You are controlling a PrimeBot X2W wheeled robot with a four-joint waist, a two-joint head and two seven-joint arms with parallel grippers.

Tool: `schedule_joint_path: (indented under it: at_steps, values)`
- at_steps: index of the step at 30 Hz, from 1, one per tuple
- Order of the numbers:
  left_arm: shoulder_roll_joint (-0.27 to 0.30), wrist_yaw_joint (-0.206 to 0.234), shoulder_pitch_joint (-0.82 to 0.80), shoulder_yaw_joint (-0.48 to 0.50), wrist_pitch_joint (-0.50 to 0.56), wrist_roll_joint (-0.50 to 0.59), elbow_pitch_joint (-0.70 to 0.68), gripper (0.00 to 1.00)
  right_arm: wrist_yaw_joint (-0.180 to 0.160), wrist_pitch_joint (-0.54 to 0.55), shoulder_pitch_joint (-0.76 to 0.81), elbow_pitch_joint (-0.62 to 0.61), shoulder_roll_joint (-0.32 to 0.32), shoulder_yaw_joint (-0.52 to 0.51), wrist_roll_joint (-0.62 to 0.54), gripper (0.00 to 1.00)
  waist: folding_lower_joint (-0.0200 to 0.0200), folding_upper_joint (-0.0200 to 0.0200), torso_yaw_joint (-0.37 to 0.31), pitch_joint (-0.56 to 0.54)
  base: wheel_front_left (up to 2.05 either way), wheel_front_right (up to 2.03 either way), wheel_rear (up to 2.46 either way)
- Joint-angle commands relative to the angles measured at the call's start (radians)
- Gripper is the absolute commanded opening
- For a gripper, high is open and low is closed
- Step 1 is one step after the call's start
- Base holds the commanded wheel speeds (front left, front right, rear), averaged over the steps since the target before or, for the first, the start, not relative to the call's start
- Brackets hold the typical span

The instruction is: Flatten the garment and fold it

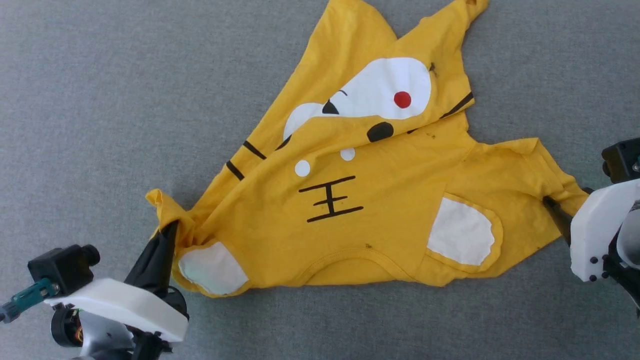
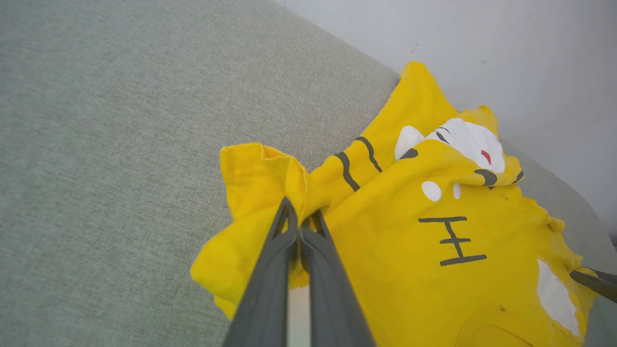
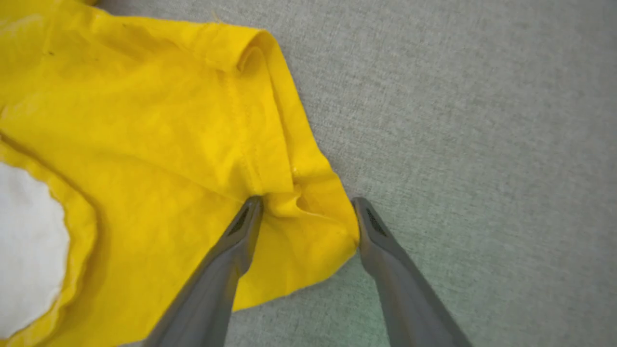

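While the left gripper (image 1: 169,231) has its 2 fingers pressed together on a bunched fold of the garment (image 1: 380,200) at 1 sleeve, the right gripper (image 3: 306,208) stands with its fingers spread wide. One of its tips rests on the yellow cloth by the other sleeve's hem and the other sits just off the cloth's edge on the grey surface (image 3: 482,120) (so nothing is gripped on that side). Judged from this, the work is early in the flattening: 1 corner is secured, the second grasp is not yet made, and no fold has begun.

Nearest the fingers, the collar edge and the 2 white ear patches lie between the 2 grippers, fairly smooth. Just ahead of the left fingertips the sleeve stands up in a crumpled peak. Farther out from both pairs of fingers, past the black mark on the chest, a ridge of cloth lies doubled over the printed face and hides part of its white patches. Beyond that the lower body tapers into 2 twisted points at the far end, toward the pale wall (image 2: 482,38).

What is left, as I judge it: closing the right fingers on the sleeve, drawing the shoulders apart, spreading out the doubled lower half, then every fold.
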Motion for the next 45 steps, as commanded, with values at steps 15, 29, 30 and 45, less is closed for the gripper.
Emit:
schedule_joint_path:
  at_steps: [15,29,30,45]
  values:
    - [-0.029,-0.015,-0.040,0.004,-0.032,-0.045,0.015,0.00,0.000,-0.175,-0.022,0.019,0.143,-0.108,0.027,0.00,0.0000,-0.0001,-0.033,-0.064,0.00,0.00,0.00]
    - [-0.053,0.033,-0.301,-0.011,-0.050,-0.043,-0.011,0.00,0.000,-0.434,-0.218,-0.008,0.286,-0.170,0.214,0.00,0.0000,-0.0001,-0.142,-0.278,0.00,0.00,0.00]
    - [-0.045,0.036,-0.341,-0.011,-0.037,-0.043,-0.011,0.00,0.000,-0.436,-0.251,-0.013,0.286,-0.165,0.218,0.00,0.0000,-0.0001,-0.150,-0.284,0.00,0.00,0.00]
    - [0.136,0.066,-1.093,-0.088,0.242,0.064,0.305,0.00,0.000,-0.350,-0.908,0.192,0.287,-0.067,-0.047,0.00,0.0000,-0.0001,-0.242,-0.222,0.00,0.00,0.00]
